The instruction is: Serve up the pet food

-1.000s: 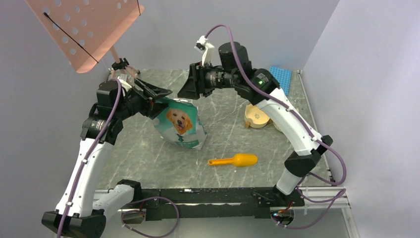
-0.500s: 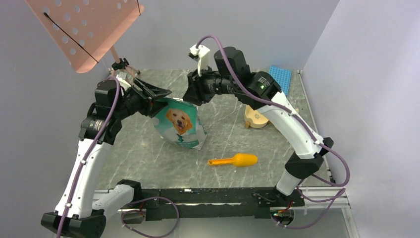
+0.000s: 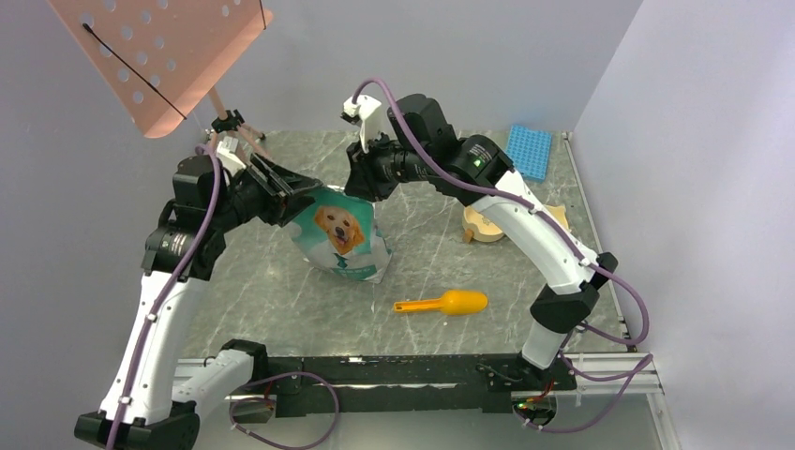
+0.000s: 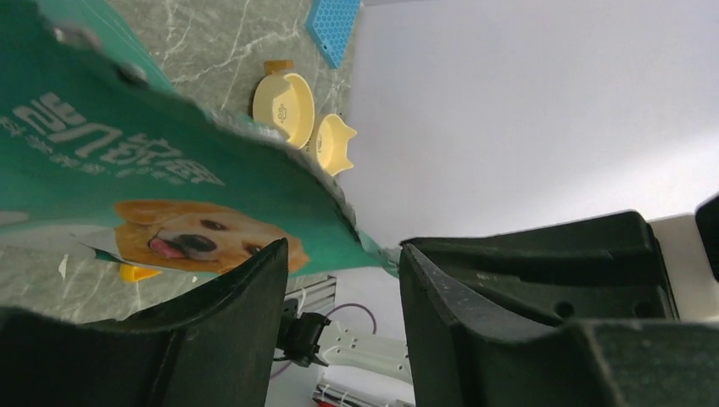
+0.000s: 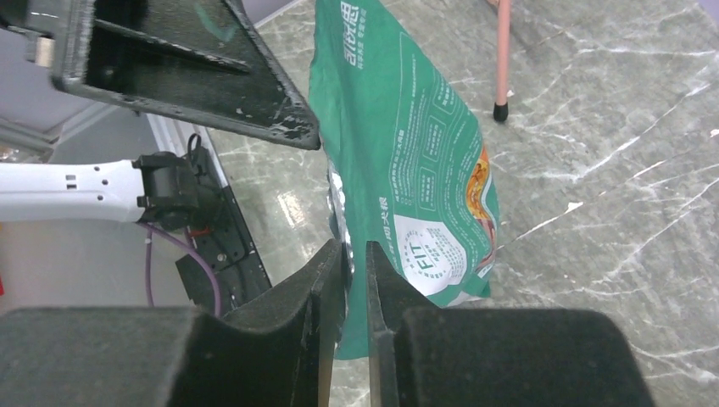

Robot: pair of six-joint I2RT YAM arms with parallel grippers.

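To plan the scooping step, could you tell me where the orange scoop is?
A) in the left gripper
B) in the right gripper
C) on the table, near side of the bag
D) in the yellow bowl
C: the orange scoop lies on the table, nearer the arm bases than the bag.

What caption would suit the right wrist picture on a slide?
The right gripper pinches an edge of the green dog-food bag standing on the marble table.
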